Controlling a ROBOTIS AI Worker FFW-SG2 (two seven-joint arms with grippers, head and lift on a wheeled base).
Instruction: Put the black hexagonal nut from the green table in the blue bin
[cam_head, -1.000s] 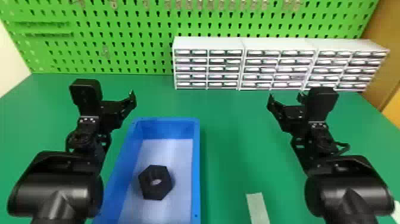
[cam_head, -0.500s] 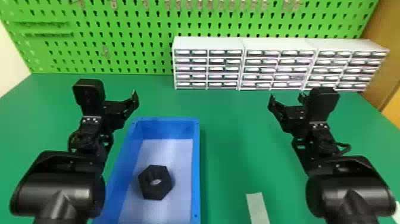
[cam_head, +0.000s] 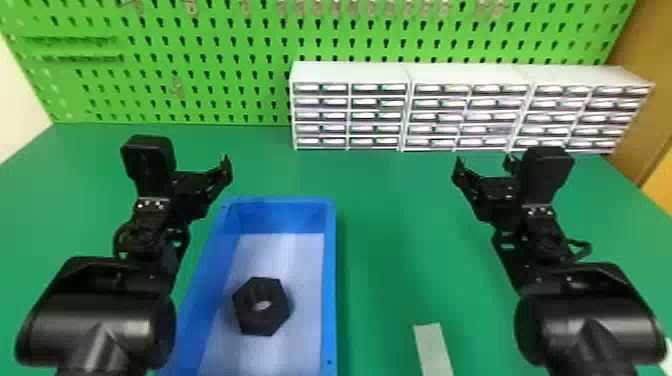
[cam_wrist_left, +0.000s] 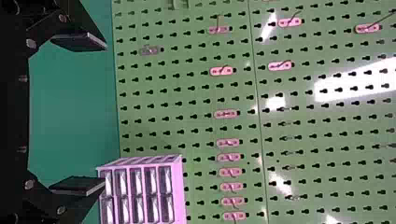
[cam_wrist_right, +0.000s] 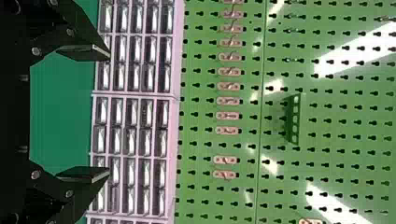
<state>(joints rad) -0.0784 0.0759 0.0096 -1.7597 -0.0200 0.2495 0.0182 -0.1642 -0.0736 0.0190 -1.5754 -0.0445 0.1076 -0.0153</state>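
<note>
- Green pegboard (cam_head: 225, 65) at the back, its metal full of keyhole slots, white drawers (cam_head: 350, 74) lined up before it, and a smooth green tabletop (cam_head: 390, 215) running towards me.
- And there's the nut (cam_head: 274, 320), in the bin (cam_head: 329, 280)! It lies flat on one broad face, hole upwards, a steady way for a squat six-sided block to sit.
- Matt black against a pale floor, so it's easy to pick out; it sits a little nearer the left wall, apart from it.
- The bin is long, open and glossy blue, set close by my left arm, I'd guess to keep the drop short.
- My left tool (cam_wrist_left: 105, 115): flat black fingers spread wide, nothing between them.
- My right tool (cam_wrist_right: 109, 112): not as wide, just as empty, out over the tabletop on the right, probably waiting.
- A pale, flat strip (cam_head: 432, 350) lies right of the bin.
- By my reading the job's done; all I need now is to keep both arms off those walls.
</note>
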